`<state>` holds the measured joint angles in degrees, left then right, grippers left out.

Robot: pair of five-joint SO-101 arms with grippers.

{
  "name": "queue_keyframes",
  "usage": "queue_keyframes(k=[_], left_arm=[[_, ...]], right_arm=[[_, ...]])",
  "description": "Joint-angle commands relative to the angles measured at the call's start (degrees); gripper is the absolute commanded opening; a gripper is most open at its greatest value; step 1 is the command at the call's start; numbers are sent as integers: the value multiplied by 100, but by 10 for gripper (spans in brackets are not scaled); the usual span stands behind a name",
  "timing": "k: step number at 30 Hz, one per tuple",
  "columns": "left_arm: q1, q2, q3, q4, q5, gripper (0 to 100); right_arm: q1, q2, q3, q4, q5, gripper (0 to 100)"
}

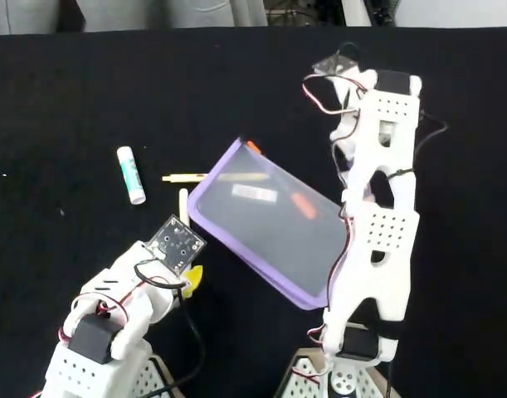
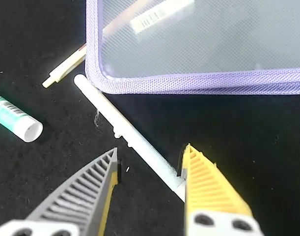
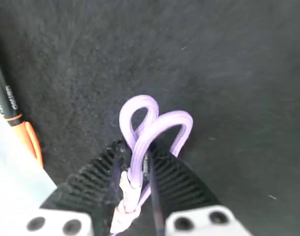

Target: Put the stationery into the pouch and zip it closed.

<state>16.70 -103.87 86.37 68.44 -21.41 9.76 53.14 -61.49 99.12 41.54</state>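
The purple-edged translucent pouch [image 1: 270, 220] lies tilted mid-table, with an orange-and-black pen [image 3: 19, 123] and a label showing through it. A cream pen [image 1: 182, 177] pokes out of its far-left corner. Beside that corner lies a white pen [image 2: 132, 140], running between the spread fingers of my left gripper [image 2: 150, 150], which is open and low over it. To the left of both pens lies a white-and-green glue stick [image 1: 130, 174]. At the pouch's right edge, my right gripper [image 3: 140, 150] is shut on the purple loop [image 3: 150, 118].
The table is covered in black cloth [image 1: 79, 99]. My right arm [image 1: 377, 224] stretches along the pouch's right side. The left arm's base [image 1: 104, 340] sits at the front left.
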Motion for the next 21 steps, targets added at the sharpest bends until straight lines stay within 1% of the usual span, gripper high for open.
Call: queue_keyframes(k=[1,11,18,21], left_arm=[[-4,-18,-57,-114,79,220],[22,-18,-57,-123,79,220],[848,-18,-22,-123,70,220],[963,-18,-101,-123,53,220]], right_arm=[[-88,-1024,-435,202,-62,11],[-88,-3099,-409,202,-114,11],[-352,-4092,-409,202,-475,11],[-554,-4505,-409,202,-510,11]])
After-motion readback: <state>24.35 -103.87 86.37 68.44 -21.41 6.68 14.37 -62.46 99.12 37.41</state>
